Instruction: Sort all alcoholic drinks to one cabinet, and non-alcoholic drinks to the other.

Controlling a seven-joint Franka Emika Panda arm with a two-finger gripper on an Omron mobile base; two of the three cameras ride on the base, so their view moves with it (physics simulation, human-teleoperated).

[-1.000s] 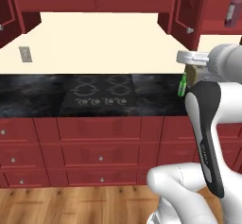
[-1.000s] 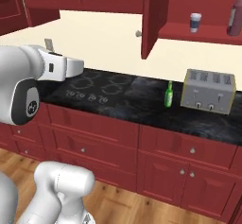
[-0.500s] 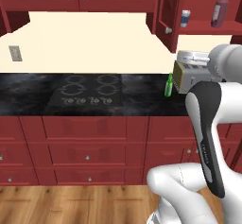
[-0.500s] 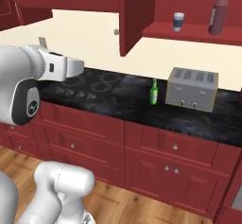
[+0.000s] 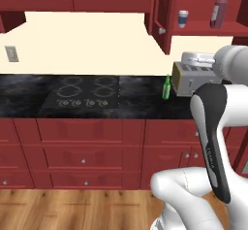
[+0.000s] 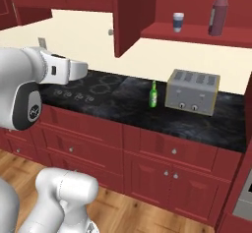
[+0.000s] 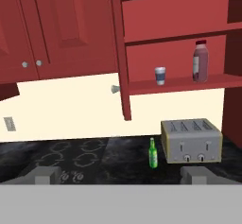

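A slim green bottle (image 5: 166, 88) (image 6: 153, 94) (image 7: 153, 154) stands upright on the black counter just left of the toaster. In the open upper cabinet, a dark red juice bottle (image 5: 218, 9) (image 6: 218, 14) (image 7: 200, 61) and a small white lidded cup (image 5: 183, 18) (image 6: 178, 22) (image 7: 160, 75) stand on the shelf. My gripper (image 7: 120, 176) is open and holds nothing. It hangs well back from the counter and faces the bottle and shelf from a distance.
A silver toaster (image 5: 193, 78) (image 6: 192, 91) (image 7: 191, 140) sits on the counter under the shelf. The cabinet door (image 5: 162, 10) (image 6: 127, 15) (image 7: 120, 53) swings out to the left of the shelf. A stovetop (image 5: 87, 90) (image 6: 83, 89) lies further left.
The whole scene has slid left in both base views, so the base has driven to the right. Bottle, cup and toaster stay in place. The gripper stays open.
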